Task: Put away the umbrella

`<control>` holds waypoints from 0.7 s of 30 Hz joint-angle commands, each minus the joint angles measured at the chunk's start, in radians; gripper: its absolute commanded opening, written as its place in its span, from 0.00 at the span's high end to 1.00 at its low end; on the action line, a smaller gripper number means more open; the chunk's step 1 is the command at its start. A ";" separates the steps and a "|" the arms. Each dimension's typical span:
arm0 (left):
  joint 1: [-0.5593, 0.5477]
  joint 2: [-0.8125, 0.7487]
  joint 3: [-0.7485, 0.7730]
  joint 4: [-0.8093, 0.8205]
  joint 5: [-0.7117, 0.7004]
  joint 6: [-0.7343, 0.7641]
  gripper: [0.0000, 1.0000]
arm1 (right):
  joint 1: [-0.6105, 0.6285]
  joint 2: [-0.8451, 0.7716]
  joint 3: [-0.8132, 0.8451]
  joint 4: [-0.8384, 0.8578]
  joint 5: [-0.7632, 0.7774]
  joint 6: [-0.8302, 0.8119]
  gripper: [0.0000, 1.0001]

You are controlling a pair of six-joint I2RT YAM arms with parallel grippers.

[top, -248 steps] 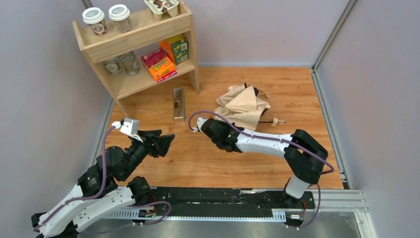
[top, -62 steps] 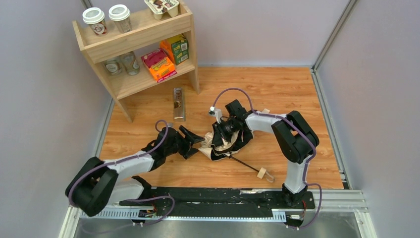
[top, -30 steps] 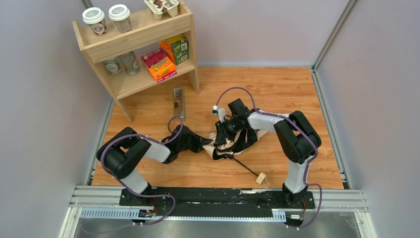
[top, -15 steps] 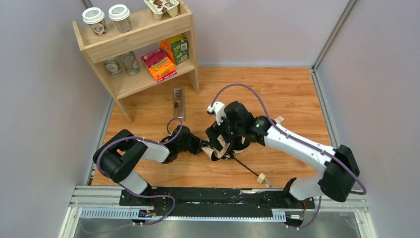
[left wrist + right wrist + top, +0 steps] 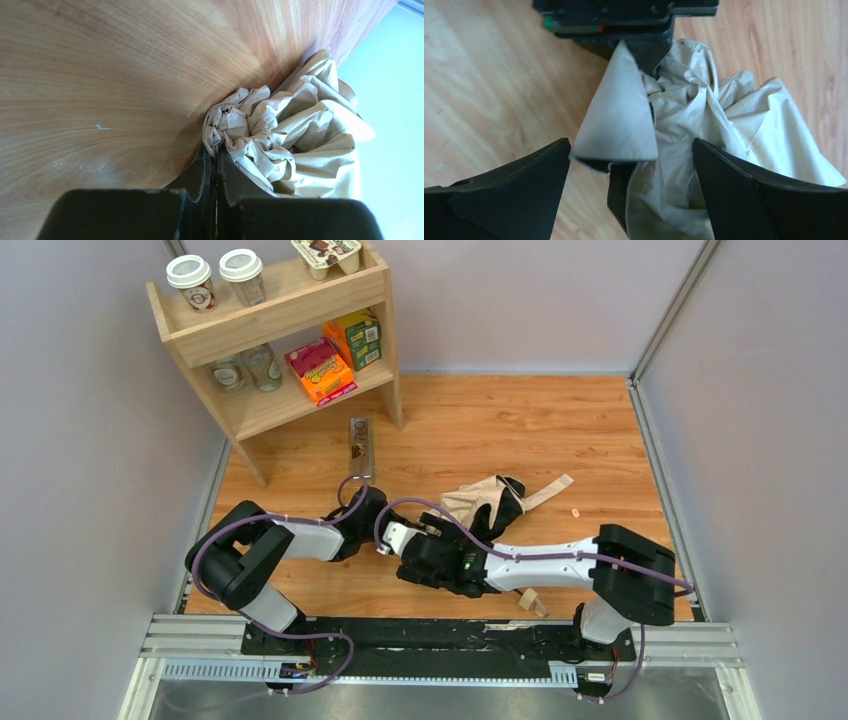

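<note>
One wooden table [image 5: 560,420]: left end effector [image 5: 216,159] pinches umbrella [image 5: 292,132], right end effector [image 5: 631,145] gapes.

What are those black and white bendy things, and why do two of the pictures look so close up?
Those are two robot arms, bolted to the near edge of a wooden table. The big picture comes from a camera high above and behind them. The other two come from small cameras on the arms' wrists, so you see their own black fingers close up. On the table lies a crumpled beige umbrella, and its wooden handle shows near the front edge. The left gripper is pinched shut on a fold of the cloth. The right gripper is wide open and holds nothing. At the back left stands a shelf with cups and snack boxes. A small dark packet lies beside it.
</note>
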 commanded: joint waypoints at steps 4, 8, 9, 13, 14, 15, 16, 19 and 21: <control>0.017 0.009 0.004 -0.206 0.052 0.017 1.00 | -0.077 0.143 0.060 0.076 0.160 0.027 0.00; 0.025 0.000 0.004 -0.221 0.056 0.026 1.00 | -0.144 0.186 0.080 0.034 0.091 0.104 0.11; 0.030 -0.003 0.003 -0.226 0.056 0.034 1.00 | -0.161 0.186 0.075 0.030 0.048 0.122 0.24; 0.060 -0.018 0.006 -0.229 0.057 0.063 1.00 | -0.230 0.179 0.044 0.037 -0.119 0.151 0.59; 0.065 -0.020 0.007 -0.227 0.059 0.075 1.00 | -0.243 0.180 0.038 0.037 -0.159 0.151 0.63; 0.074 -0.023 0.009 -0.224 0.060 0.085 1.00 | -0.265 0.186 0.032 0.039 -0.205 0.151 0.69; 0.079 -0.024 0.010 -0.221 0.062 0.098 1.00 | -0.285 0.194 0.027 0.040 -0.246 0.155 0.74; 0.106 -0.044 0.018 -0.204 0.063 0.158 0.99 | -0.335 0.206 0.008 0.057 -0.408 0.159 0.92; 0.129 -0.076 0.018 -0.192 0.062 0.217 0.79 | -0.367 0.203 -0.009 0.078 -0.528 0.165 1.00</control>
